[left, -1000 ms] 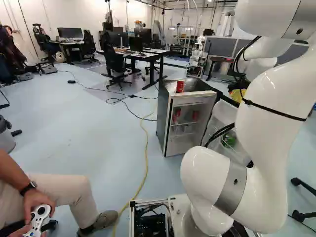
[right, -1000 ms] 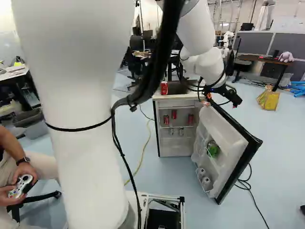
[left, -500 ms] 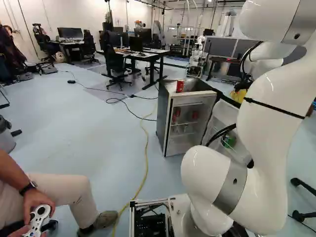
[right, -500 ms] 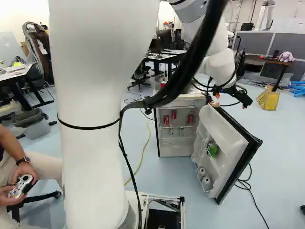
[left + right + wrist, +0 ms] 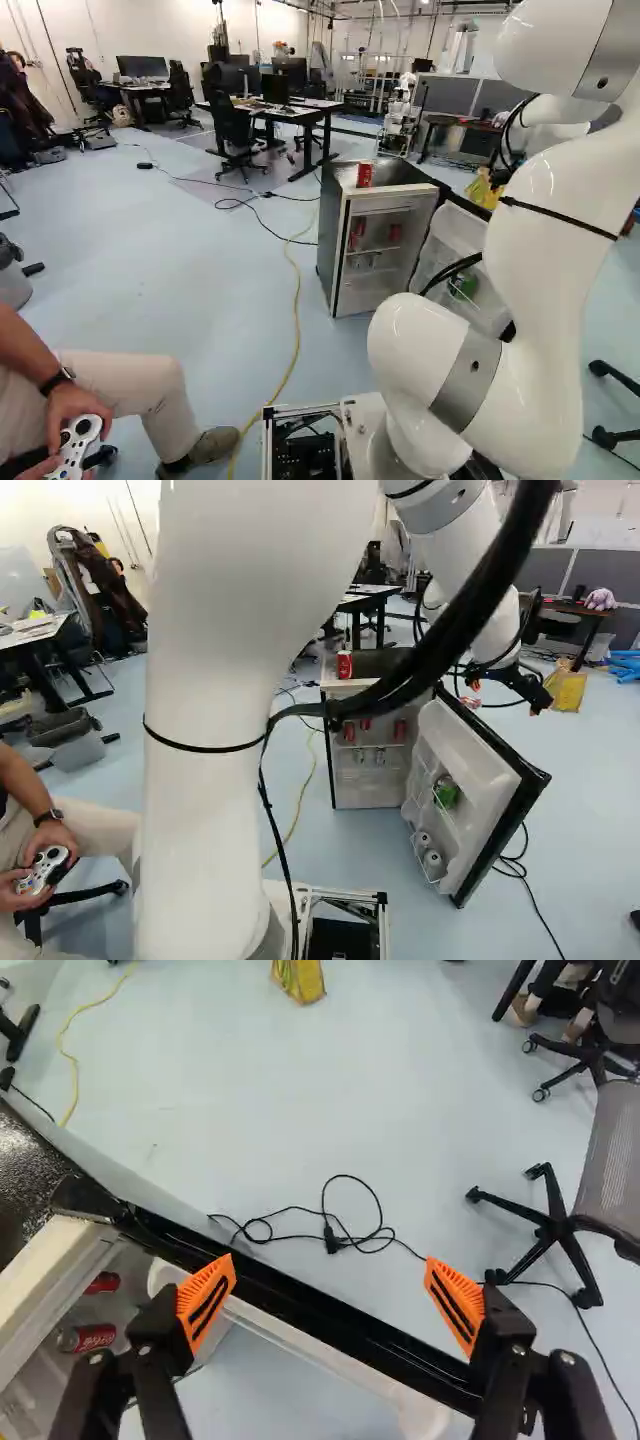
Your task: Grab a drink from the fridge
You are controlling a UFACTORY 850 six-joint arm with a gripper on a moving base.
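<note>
Above the open door [image 5: 470,790]: gripper [image 5: 331,1268] wide apart, holding nothing.
Red cans [image 5: 400,730]: on a shelf [image 5: 375,746] inside the fridge [image 5: 328,230], left of the door; another can [image 5: 364,175] stands on top.
Door edge [image 5: 330,1313]: best cleared first, lifting slightly before swinging left and near, lest the gripper snag it.
Shelf: level off, reach in straight, centre one can, close gently.

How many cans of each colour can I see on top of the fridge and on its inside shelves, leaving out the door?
Red cans: 4, one on top of the fridge, three inside
Silver cans: 2, both inside
Total in sight: 6
</note>
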